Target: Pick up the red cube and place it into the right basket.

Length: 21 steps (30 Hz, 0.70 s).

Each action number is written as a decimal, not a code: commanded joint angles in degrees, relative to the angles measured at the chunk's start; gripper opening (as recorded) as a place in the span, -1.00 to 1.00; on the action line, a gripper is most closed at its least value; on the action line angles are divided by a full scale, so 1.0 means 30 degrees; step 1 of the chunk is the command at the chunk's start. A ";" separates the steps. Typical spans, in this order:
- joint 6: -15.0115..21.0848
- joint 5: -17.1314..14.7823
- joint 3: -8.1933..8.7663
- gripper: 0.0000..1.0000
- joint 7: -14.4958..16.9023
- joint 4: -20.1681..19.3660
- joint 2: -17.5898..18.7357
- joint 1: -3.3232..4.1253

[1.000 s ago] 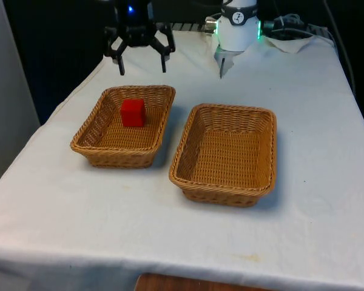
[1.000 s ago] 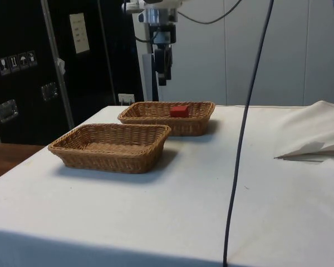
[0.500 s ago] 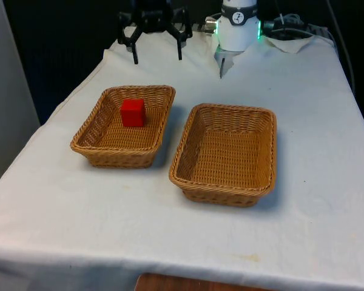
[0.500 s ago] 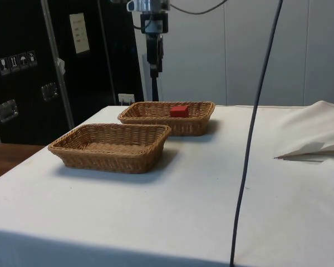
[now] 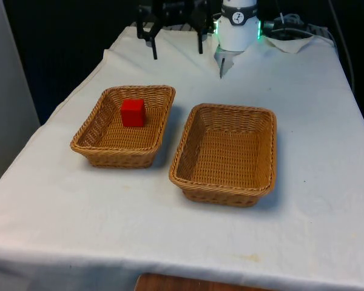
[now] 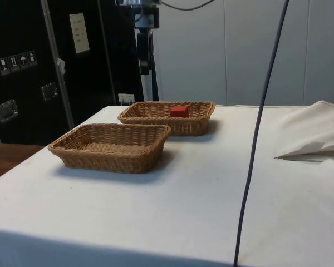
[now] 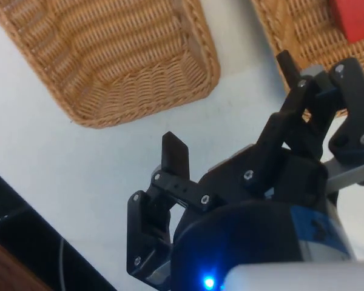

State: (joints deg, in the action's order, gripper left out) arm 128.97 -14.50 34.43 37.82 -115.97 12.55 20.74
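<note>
On the front view's left, the red cube (image 5: 133, 113) sat in the far half of the left-hand basket (image 5: 90, 137), resting flat on the woven floor near the far wall and apart from both side walls. From the side view I read it the same way: the cube (image 6: 179, 111) low inside the farther basket, its top about level with the rim.

I judged it to be a light, rigid block with flat, smooth faces, nothing that would crush or sag. A pinch across two opposite vertical faces, fingers coming straight down, looked the sound hold; the wicker floor might let it rock a little, so I would centre the fingers on the faces rather than near an edge. The near wall of the basket left room for that.

Further right stood the other basket (image 5: 266, 151), nothing in it, just beside the first with a strip of white cloth (image 5: 315, 109) between them.

The gripper (image 5: 176, 50) hung high over the far end of the table, well apart from the cube, fingers spread and holding nothing.
</note>
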 commanded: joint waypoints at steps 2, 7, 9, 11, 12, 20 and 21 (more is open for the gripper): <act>0.0191 0.0497 -0.0191 1.00 -0.0649 -0.0153 -0.0267 0.0229; 0.0229 0.0840 -0.0821 1.00 -0.1299 -0.0191 -0.0477 0.0229; 0.0267 0.0917 -0.1070 1.00 -0.1547 -0.0229 -0.0535 0.0248; 0.0306 0.1070 -0.1413 1.00 -0.1910 -0.0267 -0.0554 0.0229; 0.0306 0.1108 -0.1528 1.00 -0.2024 -0.0267 -0.0554 0.0229; 0.0363 0.1127 -0.2177 1.00 -0.2827 -0.0306 -0.0458 0.0191; 0.0363 0.1127 -0.2254 1.00 -0.2922 -0.0306 -0.0439 0.0191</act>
State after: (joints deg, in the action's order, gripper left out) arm 129.37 -11.80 27.44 29.91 -116.65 11.17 20.91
